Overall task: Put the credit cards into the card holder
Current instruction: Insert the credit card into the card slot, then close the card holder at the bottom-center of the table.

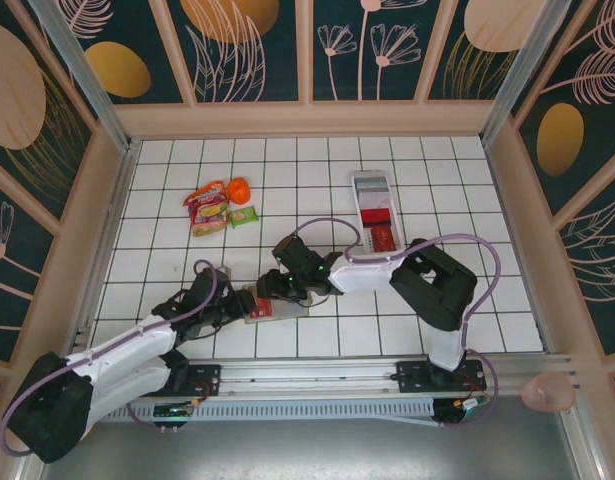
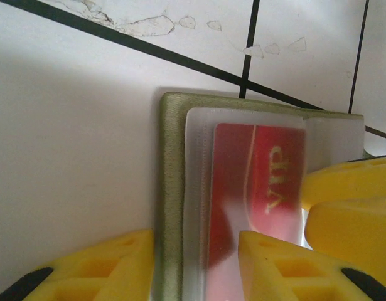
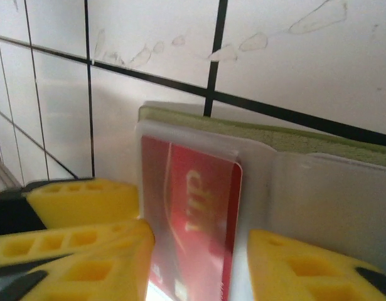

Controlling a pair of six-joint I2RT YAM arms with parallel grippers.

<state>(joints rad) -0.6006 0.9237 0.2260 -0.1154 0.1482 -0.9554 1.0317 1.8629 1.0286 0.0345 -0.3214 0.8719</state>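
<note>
The olive-green card holder [image 1: 285, 306] lies open on the tiles between both arms. Its clear sleeve holds a red credit card [image 2: 255, 175] marked VIP, pushed most of the way in. My left gripper [image 2: 196, 269] stands open astride the holder's left edge [image 2: 171, 188], with one finger beside the green edge and the other over the sleeve. My right gripper [image 3: 199, 269] is open, its fingers apart on either side of the credit card [image 3: 199, 213] and not pinching it. From above, the left gripper [image 1: 234, 305] and the right gripper [image 1: 272, 288] meet at the holder.
A long white tray [image 1: 372, 185] at the back right holds more red cards [image 1: 380, 228]. Red-orange snack packets [image 1: 207, 207], an orange item [image 1: 238, 188] and a green packet [image 1: 244, 215] lie at the back left. Low walls ring the tiled table.
</note>
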